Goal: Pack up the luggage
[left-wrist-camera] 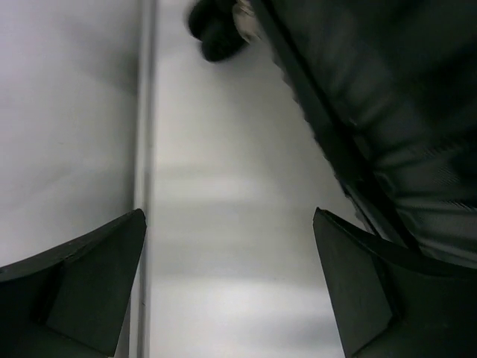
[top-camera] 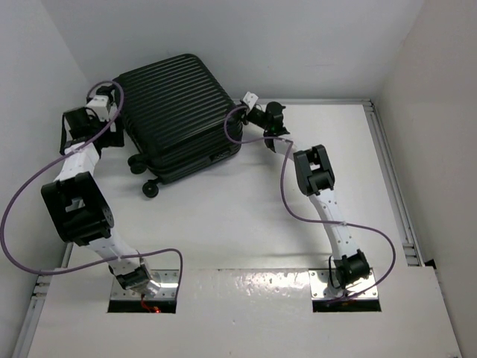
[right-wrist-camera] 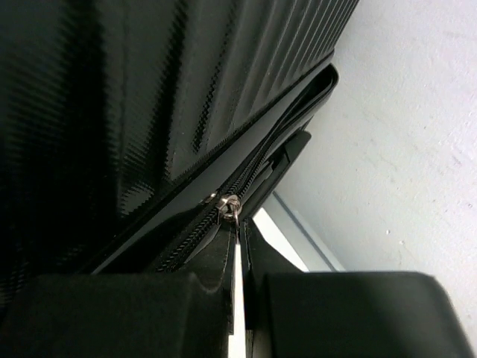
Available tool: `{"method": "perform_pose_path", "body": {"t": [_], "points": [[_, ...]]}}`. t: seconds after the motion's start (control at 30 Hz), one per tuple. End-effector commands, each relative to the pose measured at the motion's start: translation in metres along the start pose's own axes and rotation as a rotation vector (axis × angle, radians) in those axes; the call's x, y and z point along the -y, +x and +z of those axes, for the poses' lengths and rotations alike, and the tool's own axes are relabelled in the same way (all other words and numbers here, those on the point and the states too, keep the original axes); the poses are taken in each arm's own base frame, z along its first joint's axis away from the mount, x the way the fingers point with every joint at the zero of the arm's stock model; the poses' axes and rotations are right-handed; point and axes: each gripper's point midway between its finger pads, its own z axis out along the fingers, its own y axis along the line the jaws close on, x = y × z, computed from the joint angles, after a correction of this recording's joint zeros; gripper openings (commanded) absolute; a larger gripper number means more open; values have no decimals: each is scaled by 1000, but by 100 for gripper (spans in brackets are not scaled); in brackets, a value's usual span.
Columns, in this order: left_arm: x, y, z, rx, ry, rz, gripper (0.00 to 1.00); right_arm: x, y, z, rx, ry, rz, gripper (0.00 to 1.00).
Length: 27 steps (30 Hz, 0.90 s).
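The luggage (top-camera: pixel 175 112) is a large black ribbed hard-shell suitcase lying flat and closed at the back of the table, wheels toward the front left. My right gripper (top-camera: pixel 248 99) is at its right side edge. In the right wrist view it (right-wrist-camera: pixel 237 224) is shut on the metal zipper pull (right-wrist-camera: pixel 232 207) of the luggage (right-wrist-camera: pixel 149 97). My left gripper (top-camera: pixel 112 112) is open and empty just left of the suitcase. In the left wrist view it (left-wrist-camera: pixel 231 224) hangs over bare table, with the shell (left-wrist-camera: pixel 387 112) at the right and a wheel (left-wrist-camera: pixel 216 30) at the top.
White walls stand close behind and on both sides. A metal rail (top-camera: pixel 391 171) runs along the table's right edge, and another (left-wrist-camera: pixel 143 112) lies by the left gripper. Both arms' purple cables (top-camera: pixel 22 201) loop over the table.
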Motion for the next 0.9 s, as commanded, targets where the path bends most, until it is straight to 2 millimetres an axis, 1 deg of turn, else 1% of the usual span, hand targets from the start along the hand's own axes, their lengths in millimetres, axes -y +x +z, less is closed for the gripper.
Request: {"method": "perform_pose_path", "body": {"t": [0.0, 0.03, 0.07, 0.1, 0.13, 0.17, 0.2, 0.23, 0.27, 0.3, 0.33, 0.37, 0.4, 0.43, 0.47, 0.5, 0.53, 0.57, 0.6, 0.63, 0.67, 0.7, 0.73, 0.77, 0.8, 0.83, 0.87], "points": [[-44, -63, -34, 182, -135, -93, 100, 18, -55, 9, 169, 54, -117, 0], [-48, -68, -36, 192, -153, -103, 100, 16, -59, 10, 189, 54, -126, 0], [-62, -77, -43, 204, -206, -128, 100, 11, -64, 13, 211, 58, -134, 0], [-71, -80, -47, 210, -234, -132, 100, 1, -62, 17, 217, 47, -109, 0], [-72, -77, -44, 196, -240, -146, 100, -3, -64, 16, 234, 48, -115, 0], [-74, -76, -45, 186, -250, -149, 100, -12, -69, 19, 249, 38, -116, 6], [-78, -76, -43, 174, -247, -131, 100, -16, -87, 19, 289, 50, -128, 32], [-74, -61, -35, 107, -219, -100, 100, -19, -77, 15, 264, 74, -102, 42], [-72, -57, -32, 81, -201, -83, 100, -23, -82, 11, 251, 74, -102, 52], [-63, -56, -28, 65, -158, -58, 100, -18, -87, 7, 246, 91, -112, 64], [-61, -56, -29, 58, -142, -36, 100, -1, -128, 3, 275, 134, -176, 69], [-49, -46, -24, 20, -95, -17, 94, -20, -80, -17, 159, 126, -120, 73], [-43, -43, -24, 9, -47, 52, 89, -13, -78, -26, 134, 145, -127, 76], [-21, -38, -21, 4, 55, 99, 85, -8, -88, -46, 80, 177, -174, 80], [-10, -30, -28, -29, 103, 140, 75, 1, -86, -59, 43, 197, -179, 82], [-4, -21, -33, -44, 145, 222, 71, 14, -85, -73, 0, 239, -187, 84], [15, -6, -32, -69, 228, 262, 66, 25, -108, -89, -55, 268, -223, 91], [33, 13, -39, -141, 306, 299, 57, 41, -103, -109, -104, 304, -221, 94], [39, 27, -43, -177, 356, 394, 51, 46, -106, -128, -177, 337, -196, 94], [56, 33, -50, -167, 458, 413, 46, 43, -88, -148, -285, 345, -150, 94], [71, 56, -69, -233, 575, 403, 38, 63, -105, -170, -299, 396, -114, 94], [83, 60, -81, -226, 665, 436, 35, 72, -139, -182, -278, 415, -102, 94], [93, 57, -90, -147, 776, 529, 32, 52, -115, -199, -414, 349, 20, 90], [111, 70, -111, -138, 914, 609, 27, 70, -163, -214, -361, 399, 95, 87], [124, 69, -122, -137, 971, 573, 25, 53, -147, -230, -456, 379, 204, 84], [137, 67, -129, -73, 1043, 651, 23, 52, -161, -234, -454, 375, 247, 82], [171, 62, -139, -30, 1143, 639, 22, 36, -188, -245, -446, 320, 320, 75]]}}
